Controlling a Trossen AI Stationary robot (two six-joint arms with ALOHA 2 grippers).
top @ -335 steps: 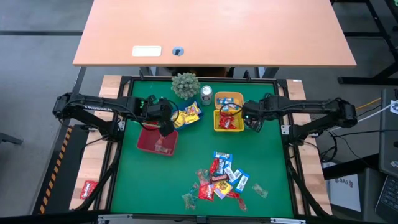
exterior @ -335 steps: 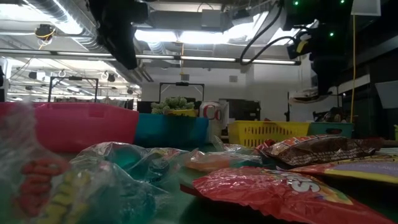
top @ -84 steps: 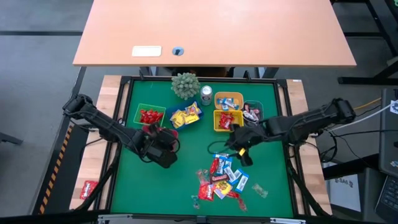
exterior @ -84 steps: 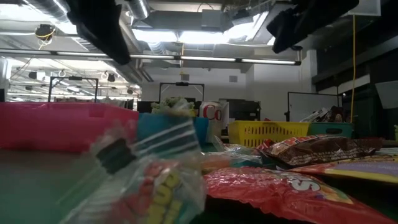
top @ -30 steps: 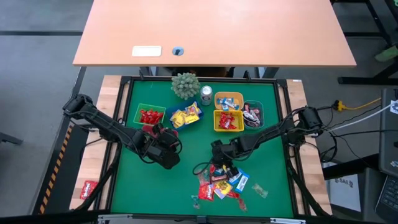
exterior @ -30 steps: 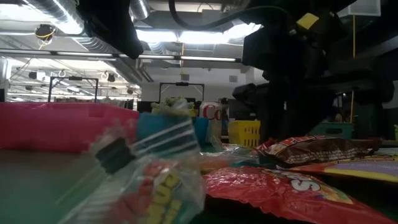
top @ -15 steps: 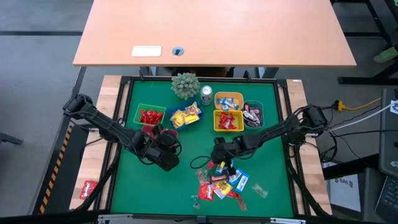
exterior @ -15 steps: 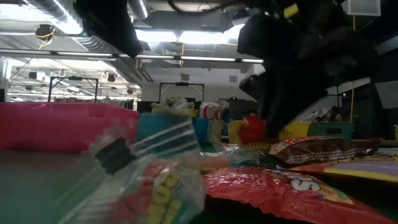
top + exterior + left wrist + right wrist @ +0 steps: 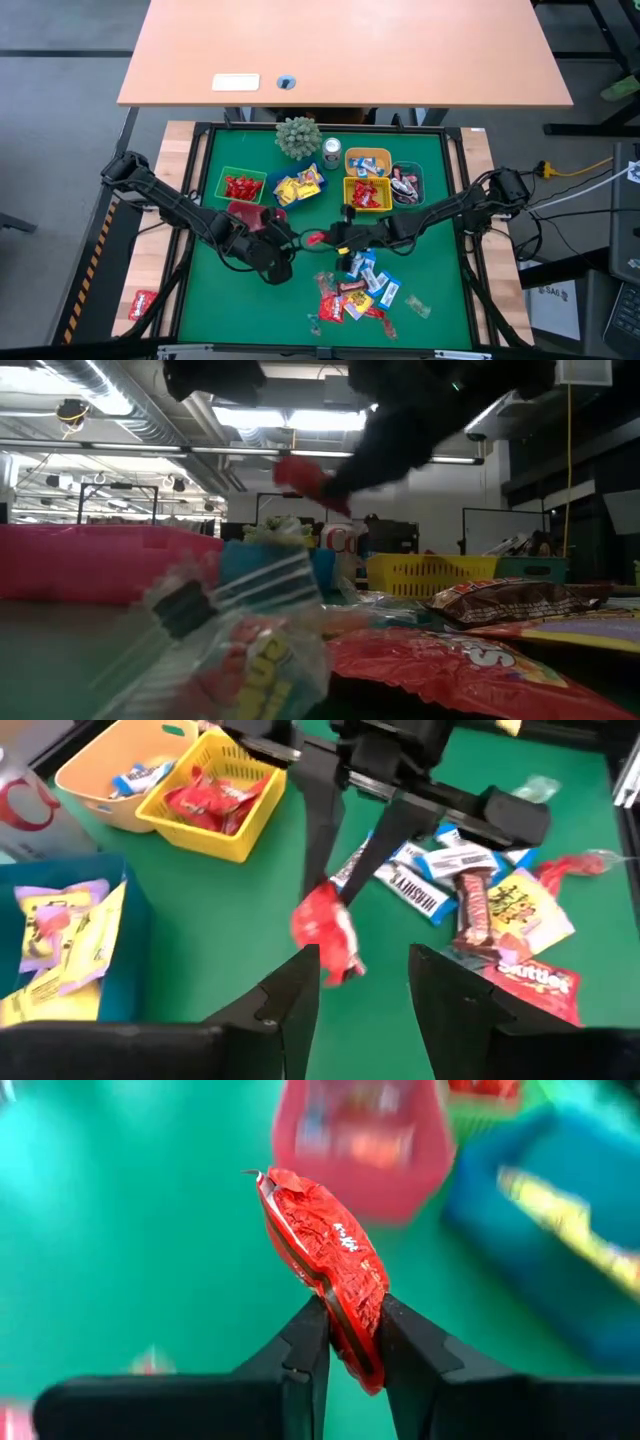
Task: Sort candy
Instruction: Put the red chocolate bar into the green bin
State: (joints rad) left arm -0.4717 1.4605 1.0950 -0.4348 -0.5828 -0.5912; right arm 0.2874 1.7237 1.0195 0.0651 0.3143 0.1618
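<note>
High view: right end effector [image 9: 322, 238] pinching red candy [image 9: 315, 239] mid-table.

A green worktop [image 9: 240, 300] carries a row of small bins along its far side: a green bin [image 9: 240, 186] at left, a blue bin [image 9: 298, 186], a yellow basket [image 9: 366, 194], a tan bin [image 9: 368, 160] just behind it and a dark bin [image 9: 407, 183] at right. A pink bin [image 9: 247, 213] sits nearer, left of centre. A spiky potted plant [image 9: 298, 137] and a silver can [image 9: 331, 152] stand at the far edge. Beyond lies a bare wooden desk [image 9: 400, 50].
</note>
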